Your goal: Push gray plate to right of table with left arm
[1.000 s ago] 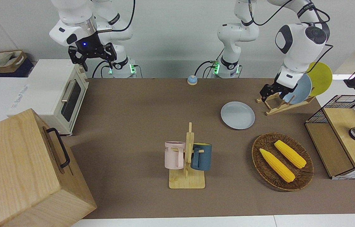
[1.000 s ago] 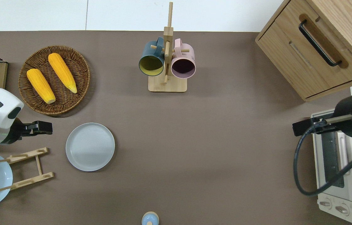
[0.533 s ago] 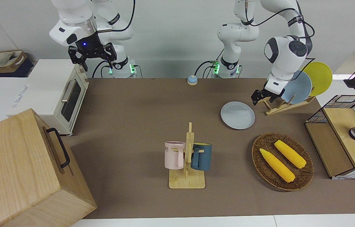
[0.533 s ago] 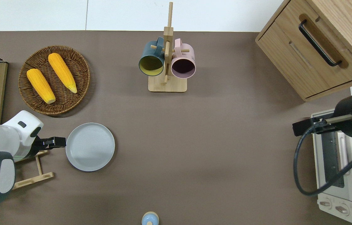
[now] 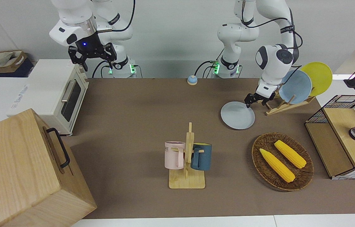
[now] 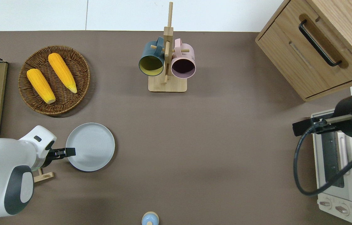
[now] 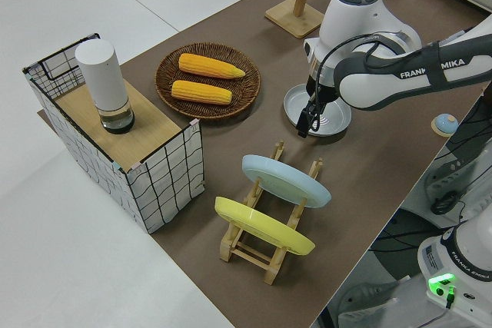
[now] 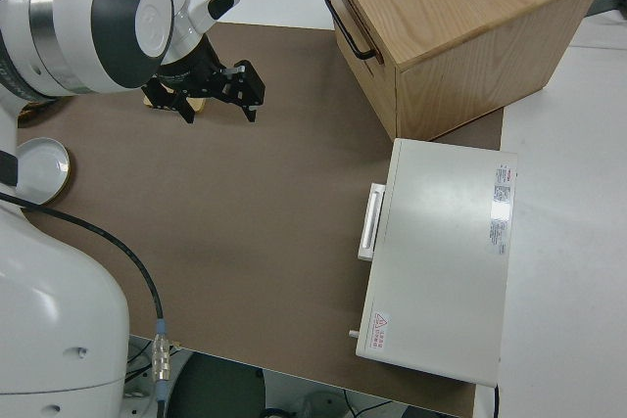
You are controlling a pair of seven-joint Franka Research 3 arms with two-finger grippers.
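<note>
Pale gray, the plate lies flat on the brown table toward the left arm's end, and your left gripper sits low at its rim on that end — touching or just short of it, you cannot tell which. Its fingers are apart. Nearer the robots than the plate stands a small blue bell. Just beside the gripper is the wooden dish rack with a blue plate and a yellow plate. Farther out you have the wicker basket with two corn cobs — and the mug rack. The right gripper is parked, fingers spread wide.
</note>
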